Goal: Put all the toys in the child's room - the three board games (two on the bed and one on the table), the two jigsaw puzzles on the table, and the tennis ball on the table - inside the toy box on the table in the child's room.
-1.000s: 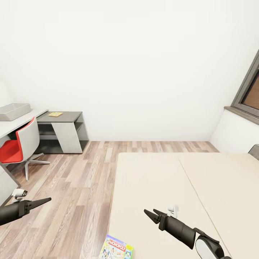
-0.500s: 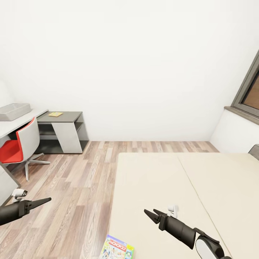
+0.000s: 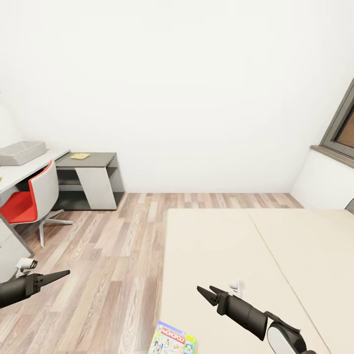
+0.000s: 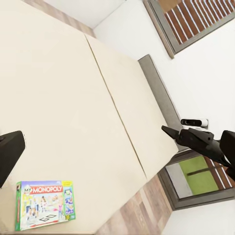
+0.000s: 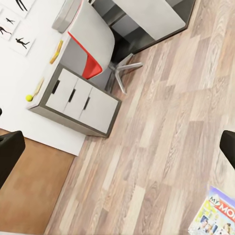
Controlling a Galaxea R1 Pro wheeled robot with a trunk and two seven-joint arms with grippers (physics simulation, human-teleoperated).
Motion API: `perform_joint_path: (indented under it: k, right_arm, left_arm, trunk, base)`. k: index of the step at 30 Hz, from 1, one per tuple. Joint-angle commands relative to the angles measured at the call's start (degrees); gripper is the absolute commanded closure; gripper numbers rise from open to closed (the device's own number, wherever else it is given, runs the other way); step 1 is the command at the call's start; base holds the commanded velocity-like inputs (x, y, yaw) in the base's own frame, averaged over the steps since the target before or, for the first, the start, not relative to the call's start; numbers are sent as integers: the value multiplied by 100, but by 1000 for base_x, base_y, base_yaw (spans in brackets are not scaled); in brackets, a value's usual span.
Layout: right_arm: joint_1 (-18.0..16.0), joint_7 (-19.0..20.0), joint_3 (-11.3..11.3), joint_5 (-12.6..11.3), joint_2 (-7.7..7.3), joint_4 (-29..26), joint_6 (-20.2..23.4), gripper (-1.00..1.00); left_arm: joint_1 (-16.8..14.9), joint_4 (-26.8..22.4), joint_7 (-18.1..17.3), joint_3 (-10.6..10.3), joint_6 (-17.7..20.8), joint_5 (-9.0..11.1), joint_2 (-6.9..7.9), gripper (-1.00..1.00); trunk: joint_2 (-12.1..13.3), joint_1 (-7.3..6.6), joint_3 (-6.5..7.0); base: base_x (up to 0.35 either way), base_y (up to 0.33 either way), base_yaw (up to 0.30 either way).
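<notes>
A Monopoly board game (image 3: 173, 340) (image 4: 45, 204) (image 5: 218, 215) lies flat near the foot edge of the beige bed (image 3: 236, 246). My right gripper (image 3: 204, 289) (image 4: 164, 129) hovers open above the mattress, to the right of the game and apart from it. My left gripper (image 3: 67, 272) hangs open over the wood floor, holding nothing. Across the room the light grey toy box (image 3: 20, 151) stands on the pale table (image 3: 34, 166). A jigsaw puzzle (image 3: 79, 156) rests on the lower dark top. The tennis ball (image 5: 30, 98) sits on the drawer end of the table.
A red and white swivel chair (image 3: 27, 201) stands in front of the table. Wood-plank floor (image 3: 113, 255) runs between table and bed. A dark-framed window (image 3: 344, 128) is at the right wall. Two thin yellowish items (image 5: 58, 51) lie on the table top.
The whole picture has shifted a little to the right, so the camera has turned slightly left. Both grippers keep their pose and the game has not moved on the bed.
</notes>
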Motion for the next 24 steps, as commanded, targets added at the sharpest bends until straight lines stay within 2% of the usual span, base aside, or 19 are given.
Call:
perform_joint_path:
  k: [1, 24]
  right_arm:
    - [-5, -8, 4, -59, -5, -5, 40, -100]
    - [-5, -18, 4, -56, -2, -1, 32, -100]
  left_arm:
    - [-4, 2, -21, 1, 61, 2, 1, -100]
    - [-4, 2, -23, 2, 61, 2, 1, -100]
  trunk:
    - [-12, 4, -12]
    - [-12, 4, -12]
  base:
    - [0, 224, 0]
    - [0, 233, 0]
